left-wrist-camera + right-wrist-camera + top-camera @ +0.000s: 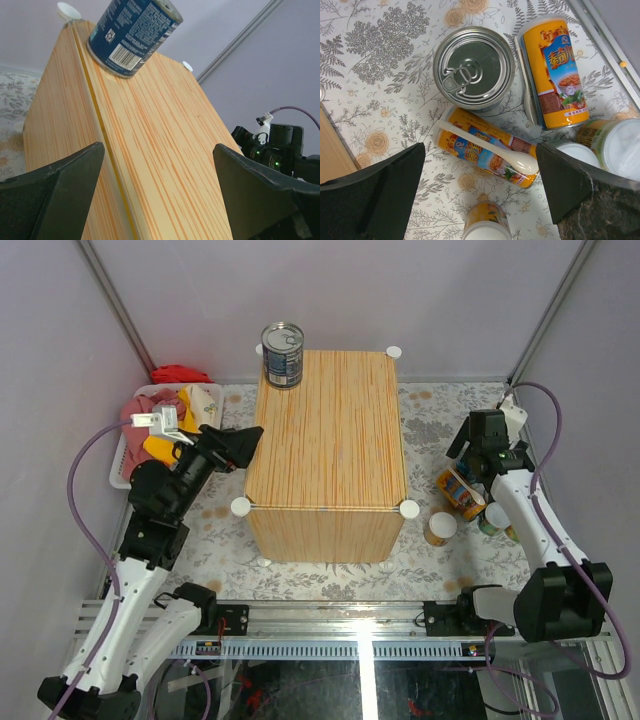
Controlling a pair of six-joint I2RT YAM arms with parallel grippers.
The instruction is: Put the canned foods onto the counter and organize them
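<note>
The counter (330,430) is a wood-grain box in the middle. One blue-labelled, silver-topped can (283,353) stands upright on its far left corner; it also shows in the left wrist view (132,35). My left gripper (250,448) is open and empty at the counter's left edge (160,150), well short of that can. My right gripper (478,462) is open and empty above a cluster of cans on the mat to the right. In the right wrist view, an orange can with a white spoon (487,152) lies between the fingers, below a silver-topped can (474,67).
Another orange can (557,75) lies on its side, and white-lidded cans (620,147) (485,225) stand around it. A white basket (122,455) of cloths sits left of the counter, with a red cloth (180,373) behind. The floral mat (330,575) is bounded by walls.
</note>
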